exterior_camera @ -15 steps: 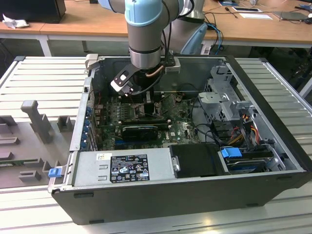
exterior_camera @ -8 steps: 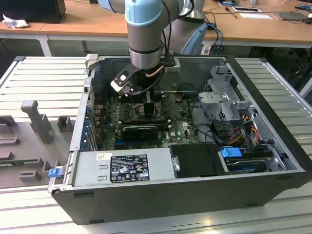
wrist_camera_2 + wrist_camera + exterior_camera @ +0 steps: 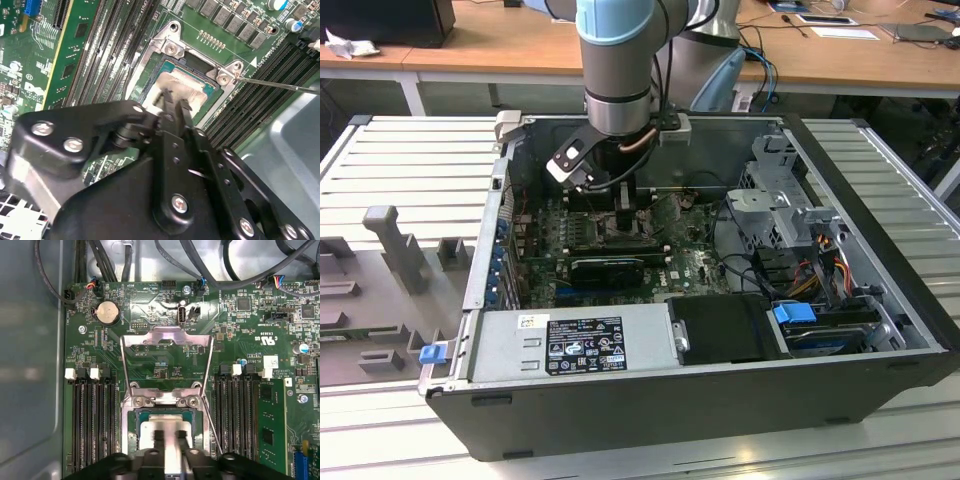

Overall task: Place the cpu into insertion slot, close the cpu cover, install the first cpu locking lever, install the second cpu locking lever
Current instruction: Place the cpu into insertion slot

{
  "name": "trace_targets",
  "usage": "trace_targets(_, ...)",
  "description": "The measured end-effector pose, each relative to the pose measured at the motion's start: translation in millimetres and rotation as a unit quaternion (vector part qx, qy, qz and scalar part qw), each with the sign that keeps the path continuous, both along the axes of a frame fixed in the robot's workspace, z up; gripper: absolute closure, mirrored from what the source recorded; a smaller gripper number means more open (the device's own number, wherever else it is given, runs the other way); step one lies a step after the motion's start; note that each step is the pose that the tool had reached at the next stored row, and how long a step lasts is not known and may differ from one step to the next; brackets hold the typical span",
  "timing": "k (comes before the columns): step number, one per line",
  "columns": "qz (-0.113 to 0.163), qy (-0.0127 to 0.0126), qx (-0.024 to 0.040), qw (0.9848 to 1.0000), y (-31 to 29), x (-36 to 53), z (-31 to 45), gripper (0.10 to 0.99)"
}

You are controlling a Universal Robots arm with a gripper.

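Grey and pale blue, the big round robot arm (image 3: pixel 615 60) reaches down into the open dark metal computer box (image 3: pixel 720 390) in the exterior view. Its black gripper (image 3: pixel 625 225) sits low, just over the flat green circuit board (image 3: pixel 695 265) that lies below it on the floor of the box.

In the second wrist view, the gripper's two thin black fingers (image 3: pixel 167 107) stand close together with only a narrow gap. Nothing is held between them. Right under the tips lies the small flat square cpu with its pale silvery face (image 3: pixel 187 85). It sits flat inside the square insertion slot with a thin metal rim (image 3: pixel 150 60). I cannot tell if the tips touch the cpu or hang just over it. A thin silver metal rod (image 3: pixel 280 85) runs out to one side of the gripper, just past a corner of the slot.

In the first wrist view, the cpu lies straight below the fingertips, in the slot. Out past the tips, the square silver metal cpu cover with a window in its middle (image 3: pixel 167 337) is swung open, off the slot and tipped back away from the gripper. Long black memory slots (image 3: pixel 95 425) run on both sides of the gripper.
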State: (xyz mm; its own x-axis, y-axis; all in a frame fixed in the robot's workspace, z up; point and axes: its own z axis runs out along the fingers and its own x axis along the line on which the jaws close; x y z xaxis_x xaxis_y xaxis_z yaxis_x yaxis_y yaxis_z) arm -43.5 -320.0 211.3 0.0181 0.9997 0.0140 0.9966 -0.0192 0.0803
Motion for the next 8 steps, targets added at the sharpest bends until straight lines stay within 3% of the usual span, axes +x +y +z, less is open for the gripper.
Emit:
trace_targets(1, 0.0, 0.0, 0.0, 1.0, 0.0, 0.0, 1.0, 0.98)
trace_targets(8, 0.0, 0.0, 0.0, 1.0, 0.0, 0.0, 6.5, 0.98)
